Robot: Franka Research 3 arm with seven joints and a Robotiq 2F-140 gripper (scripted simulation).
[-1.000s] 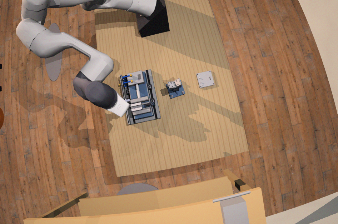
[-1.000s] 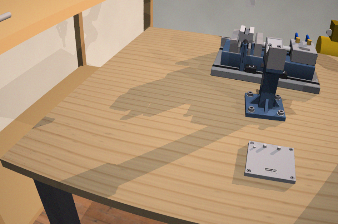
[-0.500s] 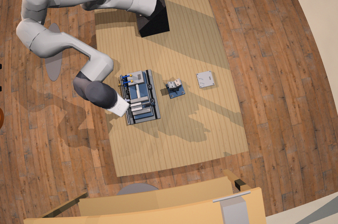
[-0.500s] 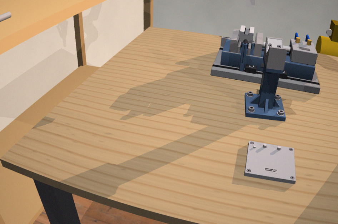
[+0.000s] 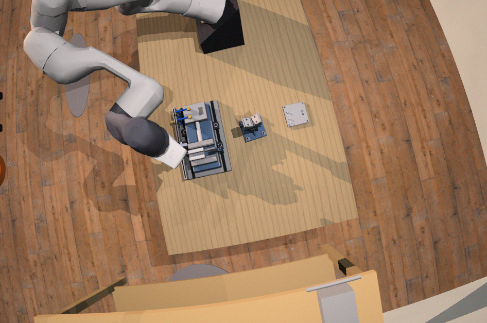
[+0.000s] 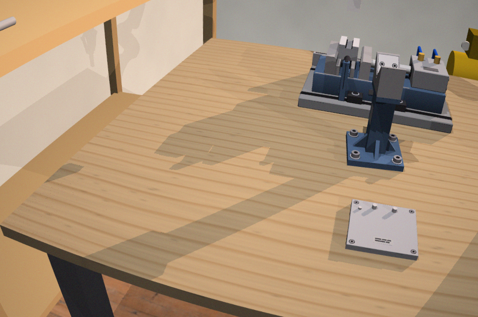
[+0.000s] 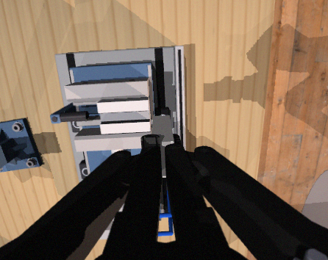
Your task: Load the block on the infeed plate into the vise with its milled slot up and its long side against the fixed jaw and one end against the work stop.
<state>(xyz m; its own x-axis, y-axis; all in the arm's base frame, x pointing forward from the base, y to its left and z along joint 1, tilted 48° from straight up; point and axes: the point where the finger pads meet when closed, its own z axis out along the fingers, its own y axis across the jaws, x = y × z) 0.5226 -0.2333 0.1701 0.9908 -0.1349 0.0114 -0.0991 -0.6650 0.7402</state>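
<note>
The part [image 5: 196,155] [image 6: 342,43] [image 7: 125,128] lies between the vise's open jaws, its slot facing up between two pale ridges. Its long side is close beside the fixed jaw [image 6: 331,59] [image 7: 108,90]; a gap shows towards the moving jaw [image 6: 365,62] [image 7: 108,142]. The work stop [image 6: 346,59] [image 7: 74,116] points at one end of the part; I cannot tell whether they touch. The low bars are mostly hidden. My gripper [image 6: 354,1] [image 7: 162,129] is shut and empty, above the vise near the part's other end.
The V-block [image 5: 251,122] [image 6: 389,81] stands beside the vise base [image 5: 226,157] [image 6: 332,109] [image 7: 112,56]. Beyond it lies the infeed plate [image 5: 296,115] [image 6: 380,226] with small pins and no part. The air cylinder [image 5: 195,112] [image 6: 428,77] has blue hoses. A shelf [image 6: 115,8] runs along one side.
</note>
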